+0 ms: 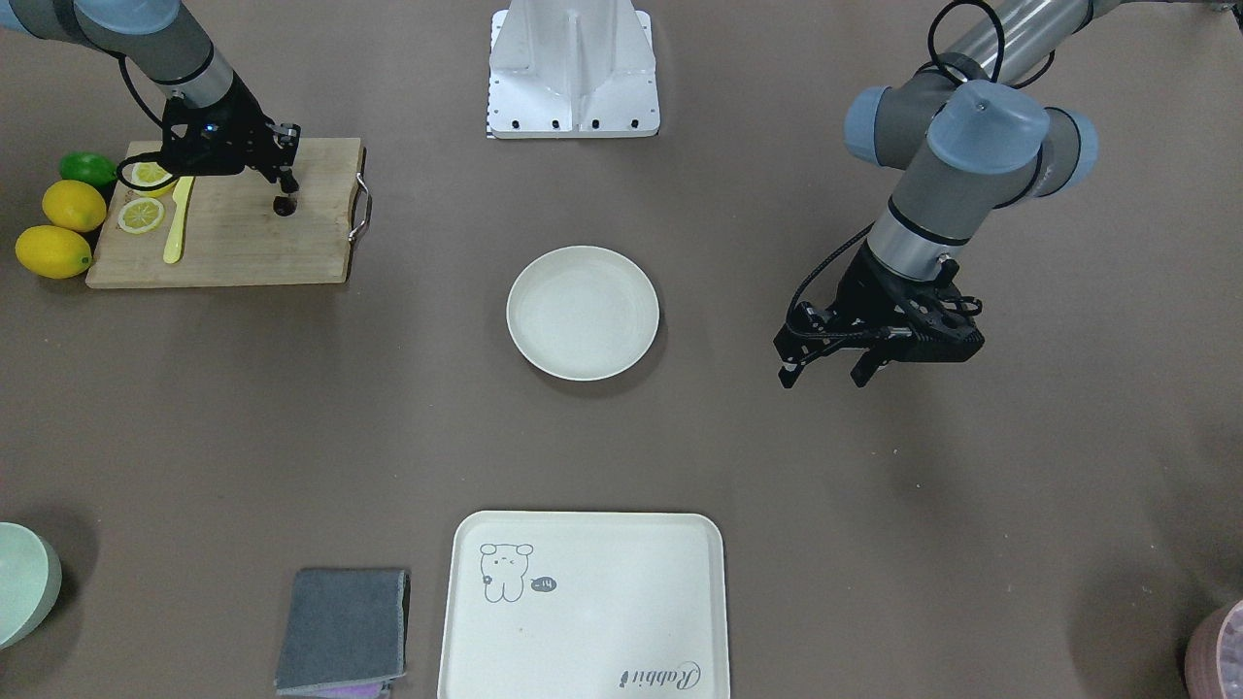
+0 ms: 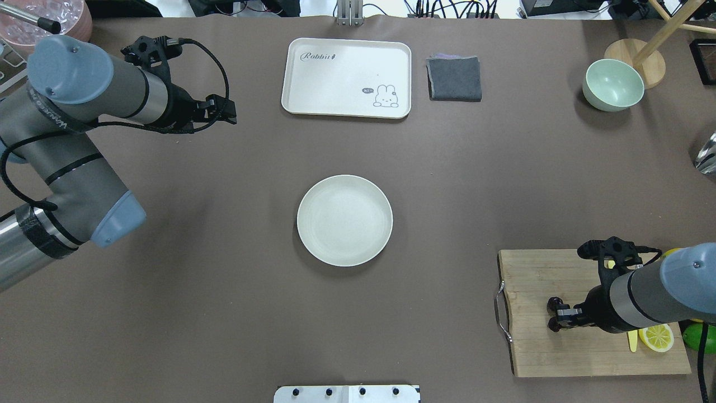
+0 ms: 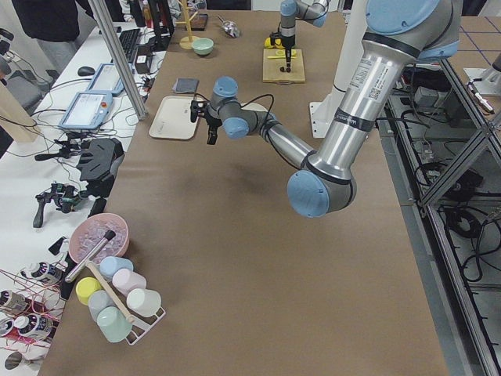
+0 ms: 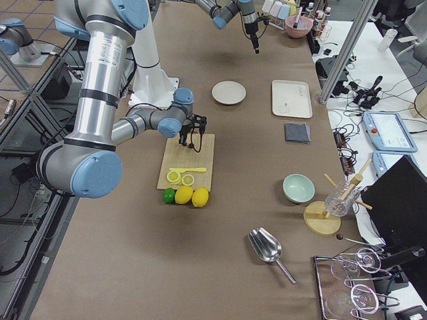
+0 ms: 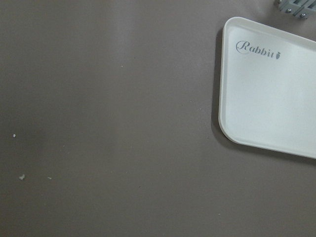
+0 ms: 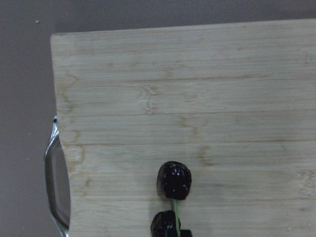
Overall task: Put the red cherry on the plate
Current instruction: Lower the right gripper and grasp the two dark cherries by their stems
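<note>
The red cherry [image 6: 174, 180] is a pair of tiny dark fruits on a thin green stem. It lies on the wooden cutting board [image 2: 531, 347] at the table's right. My right gripper [image 2: 561, 317] is down at the board, shut on the stem end beside the lower fruit. Only a dark fingertip [image 6: 182, 233] shows at the bottom edge of the right wrist view. The front view has the cherry [image 1: 285, 205] just under the right gripper [image 1: 287, 184]. The round cream plate [image 2: 344, 184] sits bare at the table's centre. My left gripper [image 2: 228, 111] hangs open above bare table at the far left, holding nothing.
Two lemons [image 1: 60, 228], a lime [image 1: 87, 168], lemon slices [image 1: 142, 215] and a yellow knife [image 1: 177, 223] crowd the board's outer end. A cartoon tray [image 2: 313, 106], a grey cloth [image 2: 454, 78] and a green bowl [image 2: 613, 85] line the far side.
</note>
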